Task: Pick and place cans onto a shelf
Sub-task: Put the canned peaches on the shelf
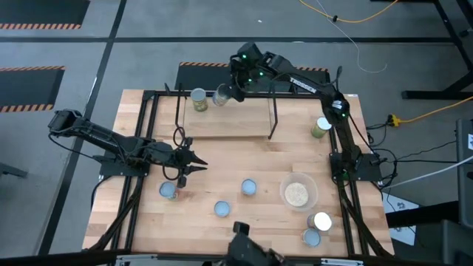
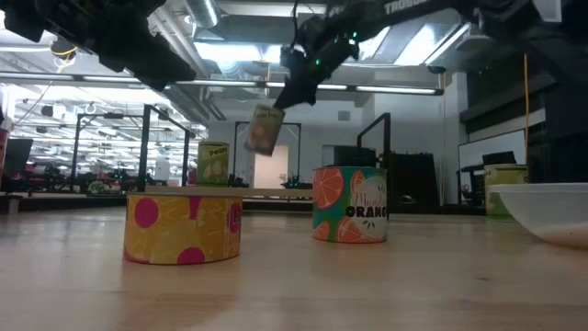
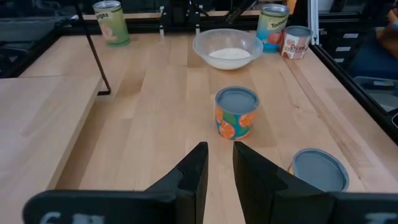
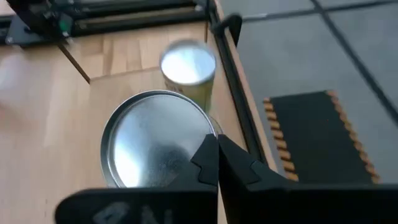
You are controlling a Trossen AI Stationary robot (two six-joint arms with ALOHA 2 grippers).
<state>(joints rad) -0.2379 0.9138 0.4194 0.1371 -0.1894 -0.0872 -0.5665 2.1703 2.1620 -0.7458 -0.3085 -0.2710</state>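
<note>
Can (image 1: 220,96) hangs tilted in the right gripper (image 1: 230,91), fingers clamped on its rim, above the far left end of the shelf (image 1: 225,124), just right of a can already standing there (image 1: 198,99). Setting it down calls for righting its long axis. Left gripper (image 1: 194,164), fingers narrowly parted, waits over the counter (image 1: 244,222).

Table (image 1: 244,159): pale wood.
On it: shelf (image 1: 225,125), bowl (image 1: 297,193), cans (image 1: 249,187), one near the right edge (image 1: 320,127).
</note>
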